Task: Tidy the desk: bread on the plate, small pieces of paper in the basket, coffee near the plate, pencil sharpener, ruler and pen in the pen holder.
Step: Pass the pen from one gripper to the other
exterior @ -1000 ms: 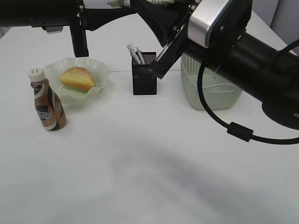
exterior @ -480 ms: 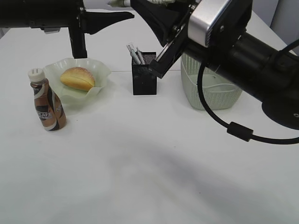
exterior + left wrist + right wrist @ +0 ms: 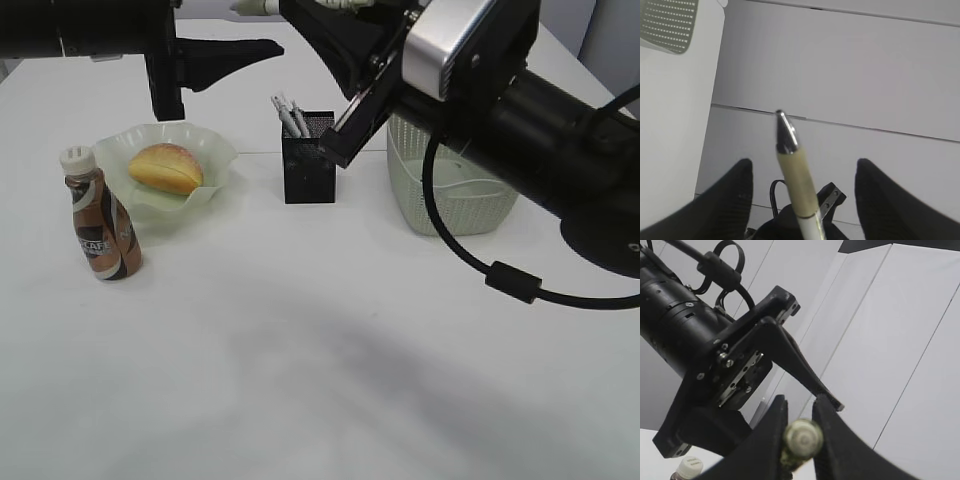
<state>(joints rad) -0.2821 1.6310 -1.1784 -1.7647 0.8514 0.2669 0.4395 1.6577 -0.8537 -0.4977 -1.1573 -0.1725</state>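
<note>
Spreading wider than a second ago, the left hand (image 3: 800, 200) has let go of the pen (image 3: 792, 170), now pinched in the right hand (image 3: 799, 437) at twelve o'clock above the pen holder (image 3: 308, 160). Handover looks finished; dropping it in remains. Bread (image 3: 166, 167) sits on the plate (image 3: 215, 150).

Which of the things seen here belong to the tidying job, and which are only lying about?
Belong to the job: bread on the plate; coffee beside it; pen holder with pens inside; basket; the pen held in the air.
Only lying about: the arm's black cable over the desk; nothing else shows.
</note>
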